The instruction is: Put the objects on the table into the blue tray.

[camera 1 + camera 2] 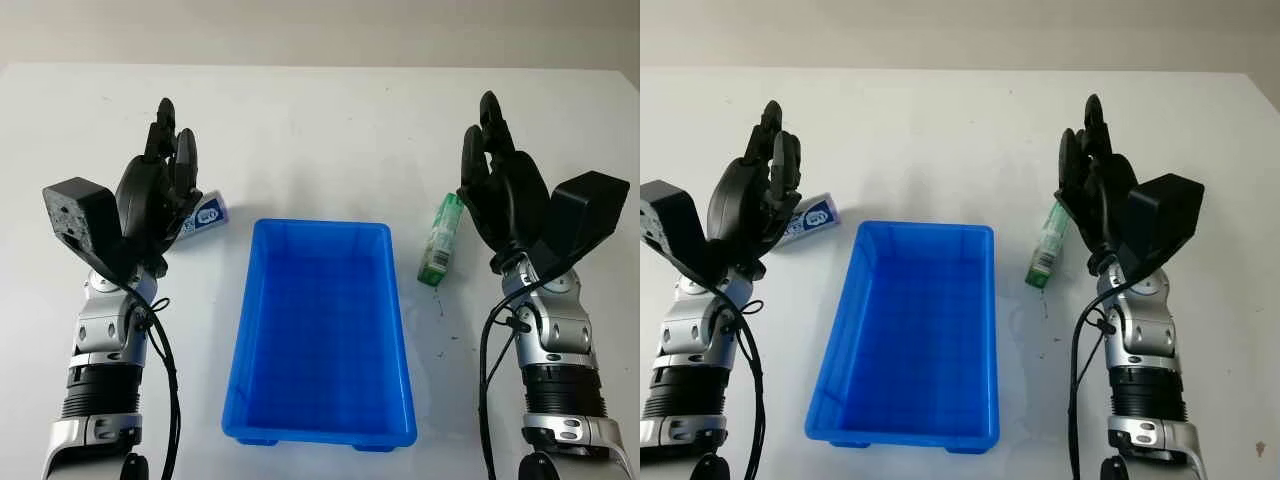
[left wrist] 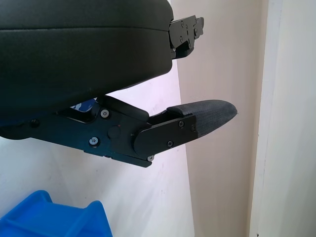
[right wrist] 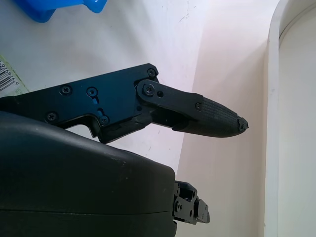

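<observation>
The blue tray (image 1: 320, 405) sits in the middle of the white table and holds nothing. A blue and white tube (image 1: 207, 212) lies just off the tray's far left corner, partly behind my left hand (image 1: 165, 180), which is open and raised above it. A green and white box (image 1: 440, 238) lies to the right of the tray's far right corner. My right hand (image 1: 497, 180) is open and hovers just right of the box. The tray's corner (image 2: 54, 217) and a bit of the tube (image 2: 84, 104) appear in the left wrist view; the box's label (image 3: 7, 79) appears in the right wrist view.
The white table (image 1: 320, 130) stretches behind and to both sides of the tray. Its far edge meets a pale wall at the top of the head views. Small dark specks (image 1: 440, 330) mark the table near the right arm.
</observation>
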